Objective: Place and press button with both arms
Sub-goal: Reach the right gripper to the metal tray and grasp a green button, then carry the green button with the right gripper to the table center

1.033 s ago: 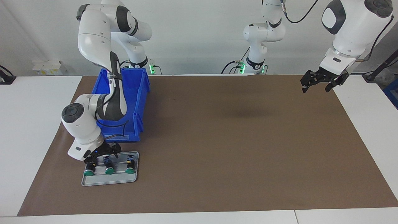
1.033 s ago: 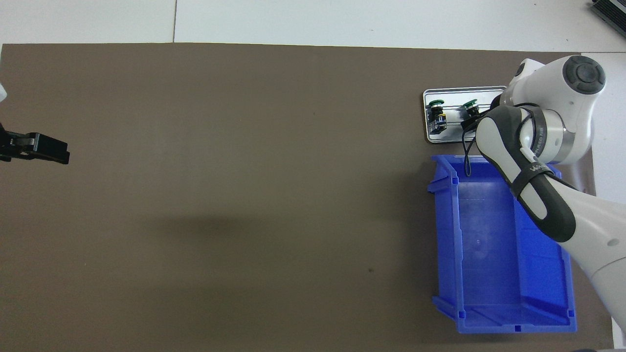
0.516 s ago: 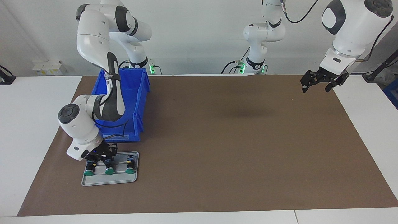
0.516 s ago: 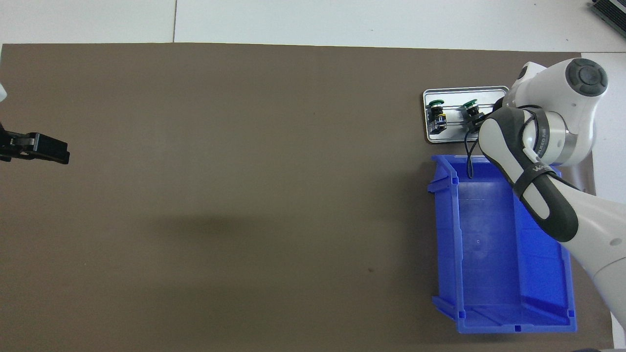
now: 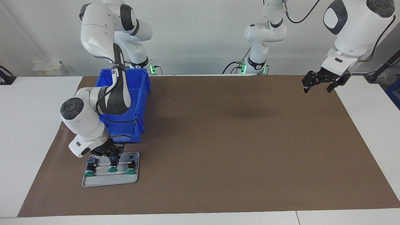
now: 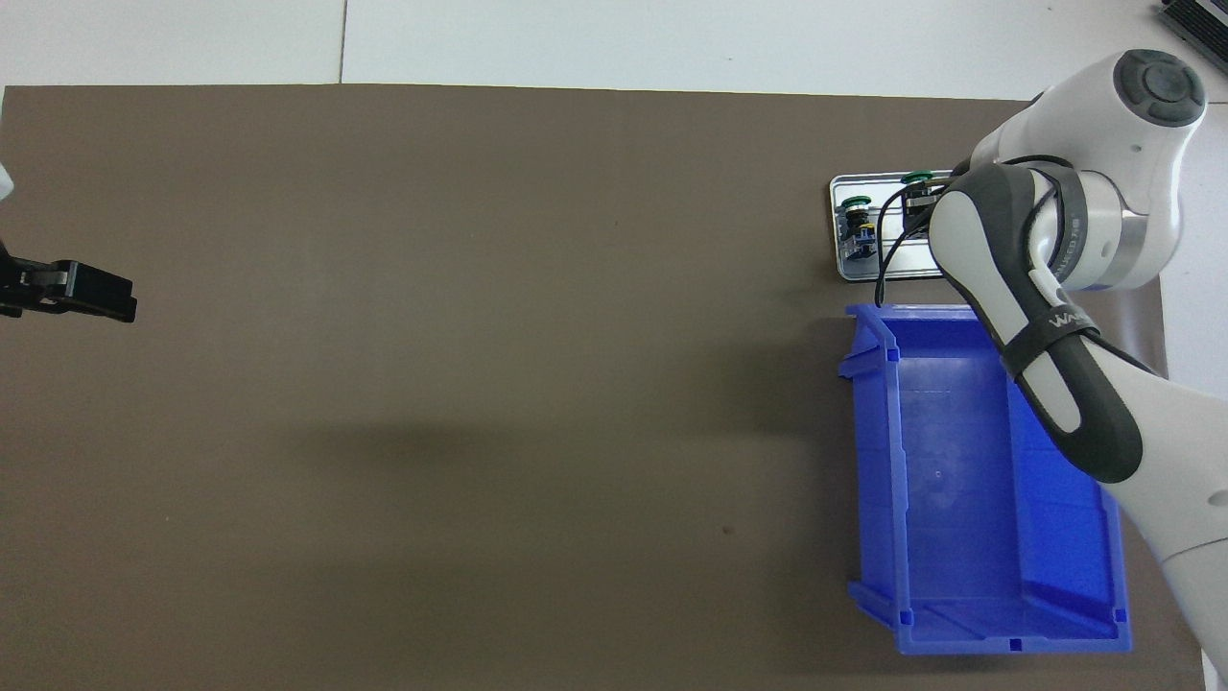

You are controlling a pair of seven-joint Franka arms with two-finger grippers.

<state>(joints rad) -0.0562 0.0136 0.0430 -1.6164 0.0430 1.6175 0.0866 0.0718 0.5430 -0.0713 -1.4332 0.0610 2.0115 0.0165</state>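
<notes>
Silver metal tray [image 5: 93, 181] is sitting at the lower left of the facing view, holding three green-capped buttons in a row. Two of them, one [image 5: 90, 170] at the tray's outer end and one [image 5: 131, 168] at its inner end, are lying on the tray. The middle button [image 5: 113, 166] is gripped by the right gripper [image 5: 112, 157], its fingers clamped together on the black body, green cap pointing away from the robots and looking slightly raised off the tray. Just above the tray in that view, a blue plastic bin [image 5: 139, 103] is standing open with nothing visible inside; the right arm's forearm is crossing over it and hiding part of its interior. Both containers are resting on a brown mat [image 5: 234, 140] covering the table. At the upper right of the facing view, the left gripper [image 5: 322, 82] is hanging over the mat's corner, fingers spread apart and holding nothing, the arm waiting.
</notes>
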